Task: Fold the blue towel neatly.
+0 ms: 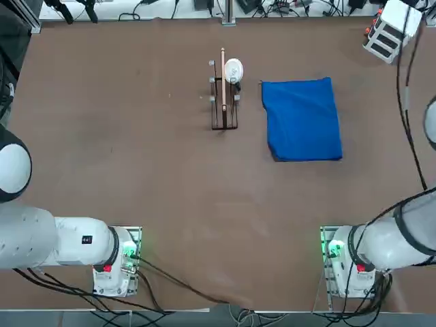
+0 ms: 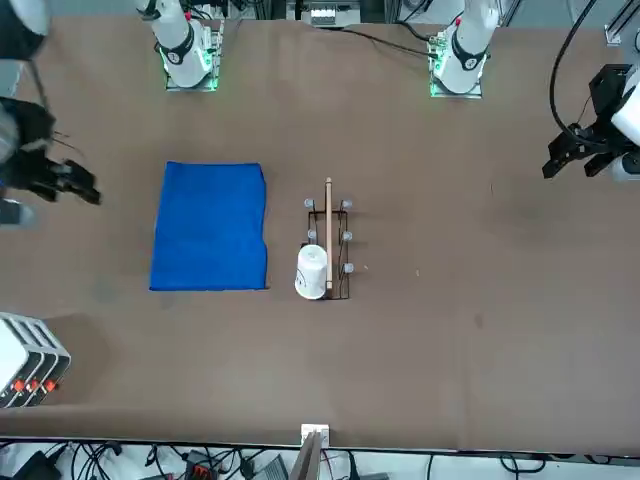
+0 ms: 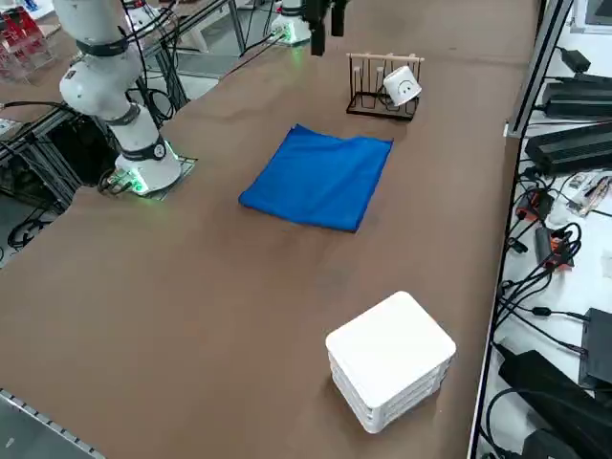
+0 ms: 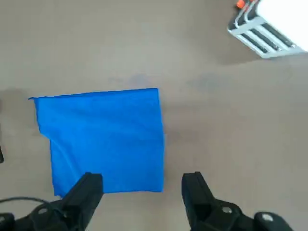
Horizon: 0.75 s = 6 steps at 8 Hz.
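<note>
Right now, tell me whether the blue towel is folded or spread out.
Spread out. The blue towel lies as a flat rectangle, in a single layer; the open right gripper hangs above it, holding nothing.

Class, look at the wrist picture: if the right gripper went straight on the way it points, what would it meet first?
Probably the blue towel's near edge or the bare table beside it; the open right gripper hangs above both, depth unclear.

Lighting is even and diffuse from overhead across the desk (image 1: 136,136), with only faint, soft shadows and no glare. The wrist view is slightly soft; the pincer (image 4: 143,192) fingers sit blurred at close range.
</note>
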{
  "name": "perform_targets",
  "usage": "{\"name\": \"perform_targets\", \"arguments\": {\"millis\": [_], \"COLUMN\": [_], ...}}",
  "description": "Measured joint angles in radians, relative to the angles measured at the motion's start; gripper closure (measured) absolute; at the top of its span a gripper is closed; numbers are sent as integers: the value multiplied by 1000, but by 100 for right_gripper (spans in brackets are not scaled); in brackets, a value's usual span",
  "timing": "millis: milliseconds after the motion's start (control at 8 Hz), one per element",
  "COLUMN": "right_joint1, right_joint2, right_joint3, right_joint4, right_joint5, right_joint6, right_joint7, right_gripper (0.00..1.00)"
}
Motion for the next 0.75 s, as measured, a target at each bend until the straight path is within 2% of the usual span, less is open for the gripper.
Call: {"name": "perform_targets", "arguments": {"millis": [125,500,750], "right_joint1": [-36,-49,-49], "right_joint2": [-54,-247,-321], "right_joint3": [9,11,8], "right_joint4": [-61,-286,-368], "right_joint5": [4,8,8], "right_joint6": [2,68,87], "right_joint7": [-29,-50,-50], "right_gripper": [0,0,0]}}
